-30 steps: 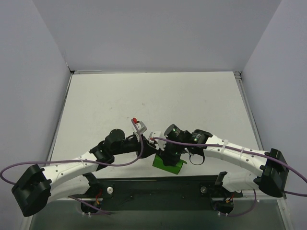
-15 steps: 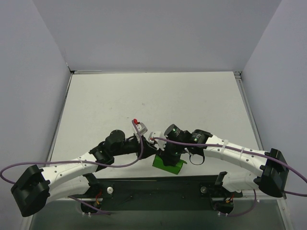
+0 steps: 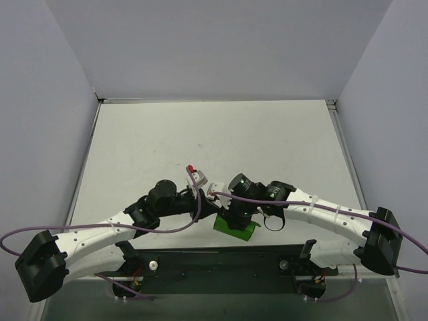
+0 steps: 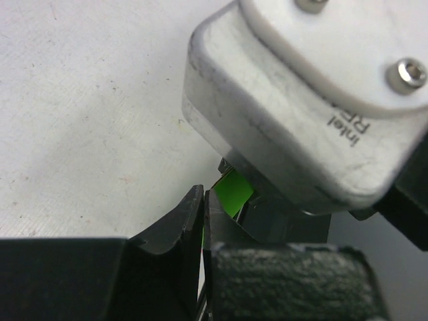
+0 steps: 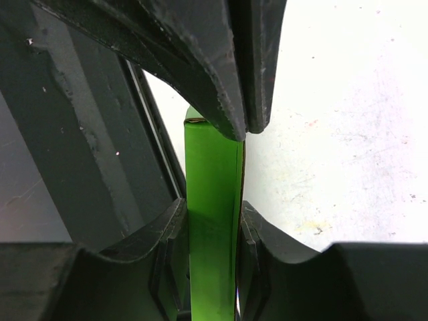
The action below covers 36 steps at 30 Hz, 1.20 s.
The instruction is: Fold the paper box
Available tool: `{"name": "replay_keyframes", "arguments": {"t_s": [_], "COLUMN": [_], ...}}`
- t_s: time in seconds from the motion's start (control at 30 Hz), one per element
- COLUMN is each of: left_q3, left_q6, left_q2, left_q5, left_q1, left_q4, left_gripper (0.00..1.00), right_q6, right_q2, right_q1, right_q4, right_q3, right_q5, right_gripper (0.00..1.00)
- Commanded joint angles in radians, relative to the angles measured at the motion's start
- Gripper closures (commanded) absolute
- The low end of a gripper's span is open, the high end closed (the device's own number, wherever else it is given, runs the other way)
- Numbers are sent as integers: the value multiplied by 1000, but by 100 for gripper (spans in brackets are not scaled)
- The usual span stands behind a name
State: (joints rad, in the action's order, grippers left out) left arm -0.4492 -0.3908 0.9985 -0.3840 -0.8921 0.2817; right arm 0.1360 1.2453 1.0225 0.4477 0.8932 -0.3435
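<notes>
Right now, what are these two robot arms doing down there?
They are working together on a small green paper box at the near edge of the table. The right gripper clamps the box between its fingers, while the left gripper is closed on its top edge, apparently pinching a flap.

Pale lavender walls enclose a white table under even light.
</notes>
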Motion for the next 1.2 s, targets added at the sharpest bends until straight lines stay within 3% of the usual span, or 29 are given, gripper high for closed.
{"name": "replay_keyframes", "arguments": {"t_s": [0.0,0.17,0.43,0.77,1.17], "left_q3": [-59,-63,-79,-34,55], "left_q6": [10,-19,-74,-294,-396], "left_q2": [-11,8,34,45,8], "left_q5": [48,112,304,517,602], "left_q1": [-18,-50,-149,-191,-191], "left_q4": [-65,-76,-115,-67,0], "left_gripper": [90,100,100,100,100], "right_q6": [-16,-22,-58,-122,-171], "right_q2": [-9,0,-10,-14,3], "right_q1": [4,5,13,24,27], "right_q4": [29,31,14,-30,-99], "right_q3": [42,43,44,39,35], "right_q5": [75,124,242,371,411], "right_gripper": [97,98,98,98,98]}}
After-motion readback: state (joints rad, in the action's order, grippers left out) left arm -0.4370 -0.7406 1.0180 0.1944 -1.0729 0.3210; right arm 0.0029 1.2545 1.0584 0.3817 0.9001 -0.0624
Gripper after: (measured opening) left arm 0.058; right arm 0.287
